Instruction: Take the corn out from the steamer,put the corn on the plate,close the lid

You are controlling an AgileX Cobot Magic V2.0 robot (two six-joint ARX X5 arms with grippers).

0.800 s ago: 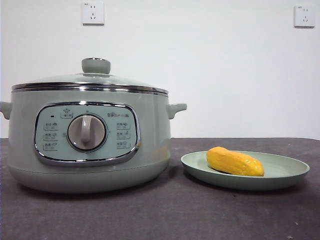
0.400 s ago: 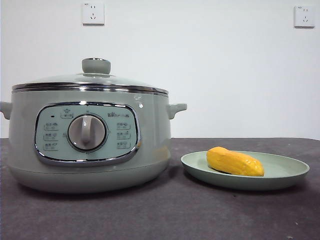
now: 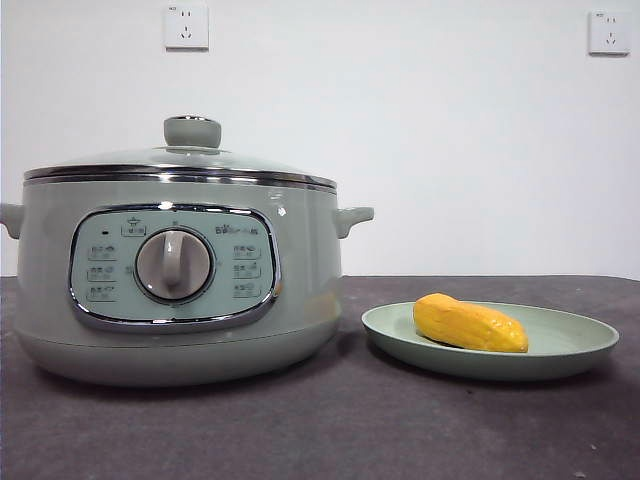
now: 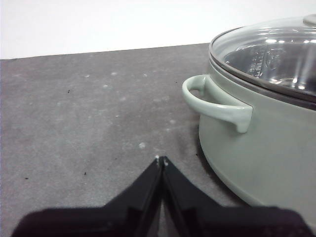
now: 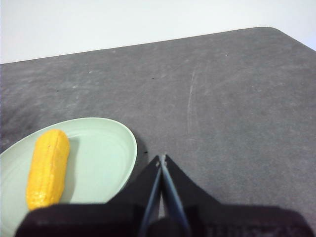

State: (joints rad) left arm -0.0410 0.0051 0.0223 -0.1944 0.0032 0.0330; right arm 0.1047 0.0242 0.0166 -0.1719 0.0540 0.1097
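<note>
The yellow-orange corn (image 3: 470,324) lies on the pale green plate (image 3: 575,352) at the right of the table; both also show in the right wrist view, corn (image 5: 48,168) on plate (image 5: 106,153). The sage-green steamer (image 3: 170,280) stands at the left with its glass lid (image 3: 190,158) seated on the chrome rim. My left gripper (image 4: 161,160) is shut and empty, hovering beside the steamer's side handle (image 4: 217,101). My right gripper (image 5: 161,159) is shut and empty, just off the plate's edge. Neither arm shows in the front view.
The dark grey tabletop (image 3: 330,430) runs in front of the pot and plate. Two wall sockets (image 3: 186,26) sit on the white wall behind. The table's rounded far corner (image 5: 276,30) shows in the right wrist view.
</note>
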